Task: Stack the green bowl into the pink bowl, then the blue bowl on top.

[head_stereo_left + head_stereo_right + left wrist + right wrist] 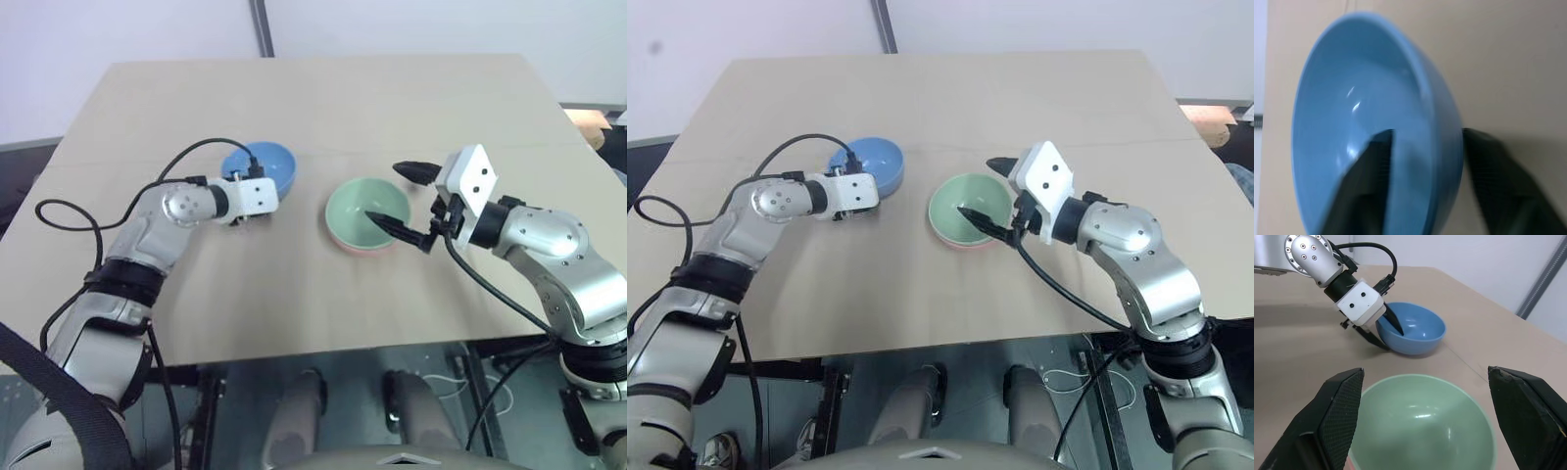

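Note:
The blue bowl (265, 164) sits upright on the table, left of centre. My left gripper (1382, 329) is closing on its near rim, one finger (1369, 186) inside the bowl and the other (1493, 186) against the outside wall. The green bowl (364, 211) rests nested inside the pink bowl (358, 250), of which only a thin lower edge shows. My right gripper (395, 196) hovers open over the right side of the green bowl, holding nothing, its fingers (1337, 411) spread wide.
The tan table (294, 294) has bare surface in front of and behind the bowls. Its near edge runs just below my arms. A black cable (147, 191) loops from my left wrist. A tan object (588, 125) lies past the table's far right edge.

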Robot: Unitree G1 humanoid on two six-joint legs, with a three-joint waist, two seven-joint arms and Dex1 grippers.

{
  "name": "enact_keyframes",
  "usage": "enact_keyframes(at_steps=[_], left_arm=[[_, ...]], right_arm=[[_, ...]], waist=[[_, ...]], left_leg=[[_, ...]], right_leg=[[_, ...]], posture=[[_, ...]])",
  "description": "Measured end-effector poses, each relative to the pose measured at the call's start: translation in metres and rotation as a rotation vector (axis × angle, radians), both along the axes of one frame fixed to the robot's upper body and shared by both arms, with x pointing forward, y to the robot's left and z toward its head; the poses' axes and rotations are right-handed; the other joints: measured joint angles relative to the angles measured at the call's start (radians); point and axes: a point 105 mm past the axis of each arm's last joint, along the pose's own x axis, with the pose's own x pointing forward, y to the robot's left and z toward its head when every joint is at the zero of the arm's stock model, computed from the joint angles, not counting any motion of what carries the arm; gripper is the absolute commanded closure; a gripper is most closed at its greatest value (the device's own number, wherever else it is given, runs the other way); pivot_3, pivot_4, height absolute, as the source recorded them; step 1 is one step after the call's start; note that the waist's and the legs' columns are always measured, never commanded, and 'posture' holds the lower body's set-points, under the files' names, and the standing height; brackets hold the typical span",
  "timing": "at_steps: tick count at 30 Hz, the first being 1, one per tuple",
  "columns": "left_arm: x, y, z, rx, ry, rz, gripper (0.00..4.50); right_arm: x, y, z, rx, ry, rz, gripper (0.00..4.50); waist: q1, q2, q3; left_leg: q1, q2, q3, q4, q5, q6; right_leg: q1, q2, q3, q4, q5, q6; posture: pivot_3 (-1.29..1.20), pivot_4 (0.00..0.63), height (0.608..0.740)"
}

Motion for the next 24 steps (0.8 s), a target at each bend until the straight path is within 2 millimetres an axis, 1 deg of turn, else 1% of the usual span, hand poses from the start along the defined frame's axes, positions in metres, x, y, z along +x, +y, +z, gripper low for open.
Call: enact_keyframes(at_steps=[1,2,4,7,9,10,11,12,13,15,16,18,20,23,24], left_arm=[[0.001,-0.002,0.000,-0.004,0.005,-0.009,4.35],[0.001,-0.003,0.000,-0.005,0.008,-0.015,4.43],[0.001,-0.006,-0.002,-0.011,0.024,-0.033,4.43],[-0.006,-0.014,-0.003,-0.020,0.073,-0.104,4.43],[-0.011,-0.022,0.002,-0.042,0.094,-0.158,4.43],[-0.014,-0.027,0.008,-0.060,0.091,-0.188,4.43],[-0.020,-0.038,0.023,-0.102,0.086,-0.248,4.43],[-0.023,-0.045,0.033,-0.122,0.078,-0.285,4.43],[-0.034,-0.061,0.053,-0.150,0.054,-0.387,4.43],[-0.050,-0.080,0.069,-0.145,0.021,-0.513,4.43],[-0.054,-0.083,0.071,-0.141,0.018,-0.537,4.43],[-0.070,-0.098,0.072,-0.118,0.023,-0.648,4.43],[-0.075,-0.103,0.069,-0.112,0.039,-0.684,4.43],[-0.079,-0.115,0.065,-0.124,0.057,-0.740,4.43],[-0.080,-0.119,0.063,-0.126,0.065,-0.757,4.04]], right_arm=[[0.000,-0.003,0.000,0.004,-0.002,-0.016,0.11],[0.000,-0.004,0.000,0.004,-0.005,-0.024,0.11],[0.000,-0.005,0.001,0.008,-0.011,-0.038,0.11],[0.001,-0.010,-0.001,0.012,-0.006,-0.066,0.11],[0.000,-0.015,-0.004,0.006,-0.001,-0.090,0.11],[0.001,-0.019,-0.005,0.003,0.004,-0.106,0.11],[0.001,-0.026,-0.006,0.002,0.003,-0.136,0.11],[0.002,-0.030,-0.006,-0.001,0.004,-0.152,0.11],[0.000,-0.038,-0.007,-0.013,0.001,-0.179,0.11],[0.000,-0.047,-0.009,-0.022,0.007,-0.211,0.11],[-0.001,-0.049,-0.010,-0.022,0.008,-0.217,0.11],[-0.002,-0.061,-0.016,-0.050,0.023,-0.257,0.11],[-0.002,-0.065,-0.016,-0.051,0.021,-0.278,0.11],[-0.002,-0.069,-0.017,-0.051,0.020,-0.299,0.11],[-0.002,-0.069,-0.017,-0.051,0.021,-0.301,0.11]], waist=[[0.000,0.000,0.000],[0.000,0.000,0.000],[-0.002,0.000,0.000],[-0.002,0.000,0.000],[-0.001,0.000,0.000],[0.001,0.000,0.000],[0.003,0.000,0.000],[0.004,0.000,0.000],[0.005,0.000,0.000],[0.002,0.000,0.000],[0.001,0.000,0.000],[-0.003,0.000,0.000],[-0.005,0.000,0.000],[-0.003,0.000,0.000],[-0.002,0.000,0.000]], left_leg=[[0.000,0.000,0.000,0.000,0.000,0.000],[0.000,0.000,0.000,0.000,0.000,0.000],[0.000,0.000,0.000,0.000,0.000,0.000],[0.000,0.000,0.000,0.000,0.000,0.000],[0.000,0.000,0.000,0.000,0.000,0.000],[-0.001,0.000,-0.001,0.000,0.000,0.000],[-0.002,0.000,-0.001,0.001,0.000,0.000],[-0.002,0.000,-0.002,0.002,0.000,0.000],[-0.004,-0.001,-0.002,0.002,0.000,0.000],[-0.003,-0.001,-0.001,0.002,0.000,0.000],[-0.002,-0.001,-0.001,0.002,0.000,0.000],[-0.001,0.000,0.000,0.002,0.000,0.000],[0.000,0.001,0.000,0.002,0.000,0.000],[0.003,0.001,0.000,0.002,0.000,0.000],[0.003,0.001,0.000,0.002,0.000,0.000]], right_leg=[[0.000,0.000,0.000,0.000,0.000,0.000],[0.000,0.000,0.000,0.000,0.000,0.000],[0.000,0.000,0.000,0.000,0.000,0.000],[0.000,0.000,0.000,0.000,0.000,0.000],[0.000,0.000,0.000,0.000,0.000,0.000],[0.000,0.000,0.000,0.000,0.000,0.000],[0.000,0.000,-0.001,0.000,0.001,-0.002],[0.000,0.000,-0.001,0.000,0.002,-0.003],[0.000,-0.001,-0.001,0.000,0.002,-0.003],[0.000,-0.001,0.000,-0.001,0.002,-0.004],[0.000,-0.001,0.000,-0.001,0.002,-0.004],[0.000,0.000,0.000,0.001,0.002,-0.003],[0.000,0.000,0.001,0.001,0.000,0.000],[0.003,0.001,0.001,0.001,0.000,0.000],[0.004,0.001,0.001,0.001,0.000,0.000]], posture=[[0.00,0.150,0.740],[0.00,0.150,0.740],[0.00,0.150,0.740],[0.00,0.150,0.740],[0.00,0.150,0.740],[0.00,0.150,0.740],[0.00,0.150,0.740],[0.00,0.150,0.740],[0.00,0.150,0.740],[0.00,0.150,0.740],[0.00,0.150,0.740],[0.00,0.150,0.740],[0.00,0.150,0.740],[0.00,0.150,0.740],[0.00,0.150,0.740]])
